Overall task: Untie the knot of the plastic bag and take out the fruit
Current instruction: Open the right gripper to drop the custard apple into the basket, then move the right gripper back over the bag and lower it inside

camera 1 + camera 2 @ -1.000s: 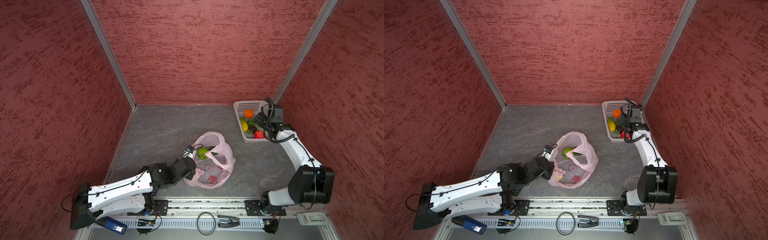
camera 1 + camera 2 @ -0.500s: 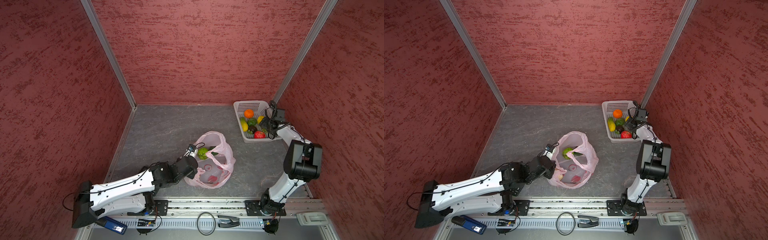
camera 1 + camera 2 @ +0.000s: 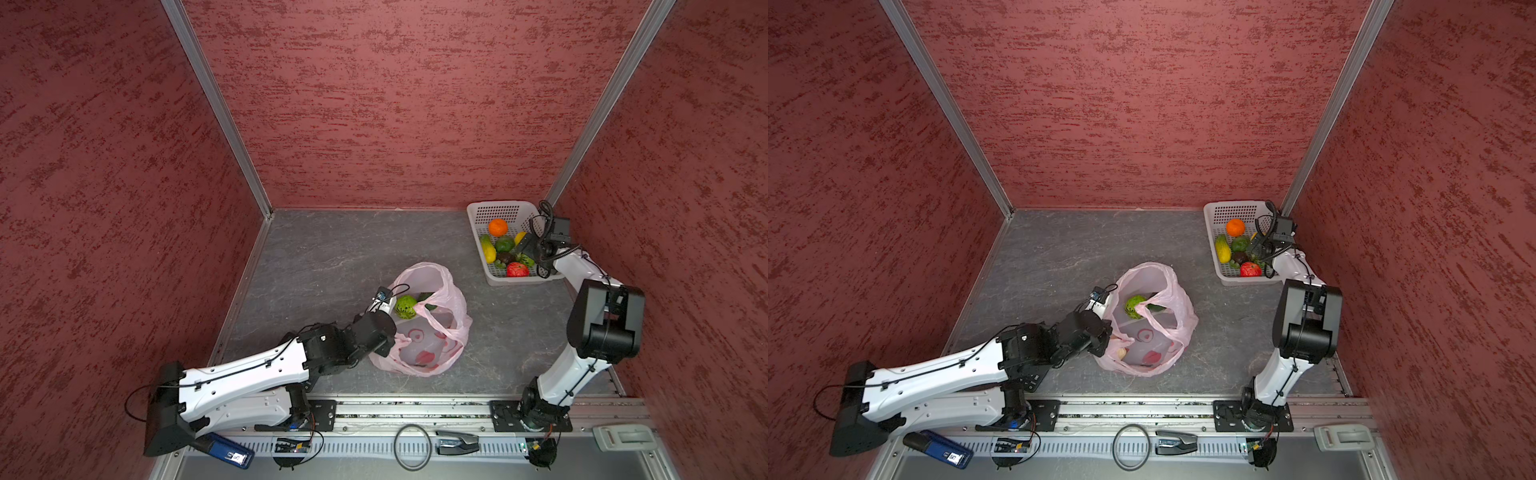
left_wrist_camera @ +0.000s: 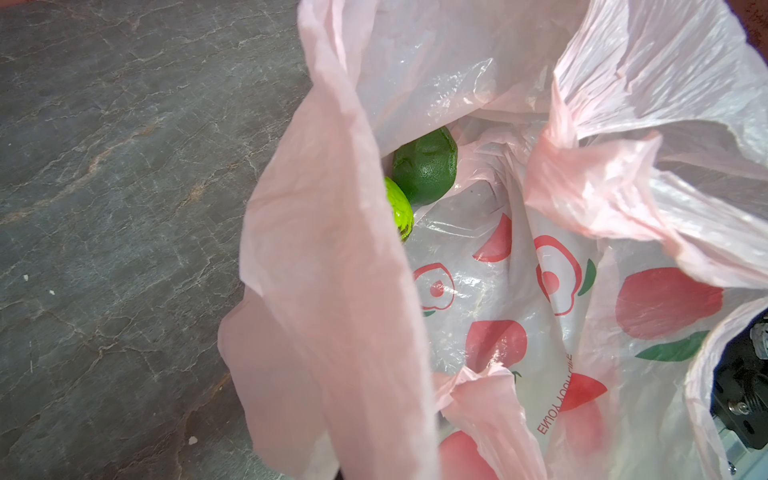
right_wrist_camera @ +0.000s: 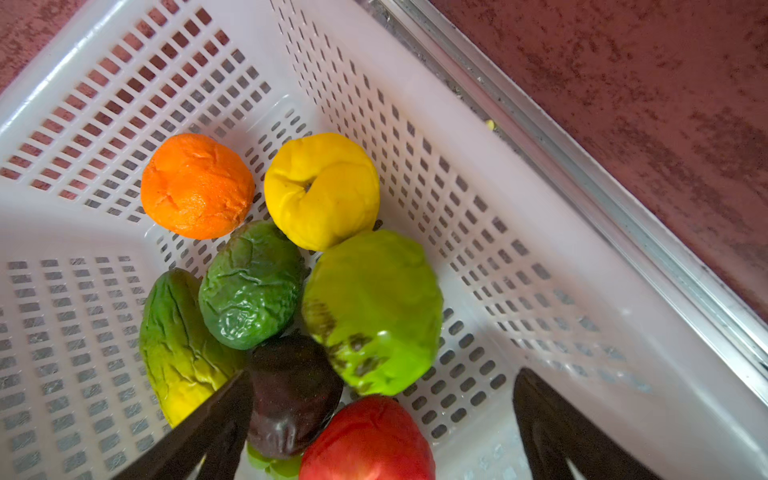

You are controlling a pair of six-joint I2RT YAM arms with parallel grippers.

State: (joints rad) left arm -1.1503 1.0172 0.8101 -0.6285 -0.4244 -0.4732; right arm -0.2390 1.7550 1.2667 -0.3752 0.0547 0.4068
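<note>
The plastic bag point(image 3: 440, 291) lies mid-worktop point(image 3: 332, 257) toward the near edge, mouth gaping, no knot visibly joining its loops; the left end effector point(image 3: 386, 347), pressed together, seems to pinch the bag's near-left rim, probably to keep the mouth wide; a bright green fruit point(image 3: 406, 306) and a dark green fruit point(image 4: 426, 170) lie inside; the right end effector point(image 5: 382, 374) hangs spread and empty over the white basket point(image 3: 498, 208) in the far right corner, where other fruit is piled.

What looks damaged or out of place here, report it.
In the white basket, several pieces look crushed: the yellow piece is caved in, the dark green one and the orange are creased. Nothing is spilled.
</note>
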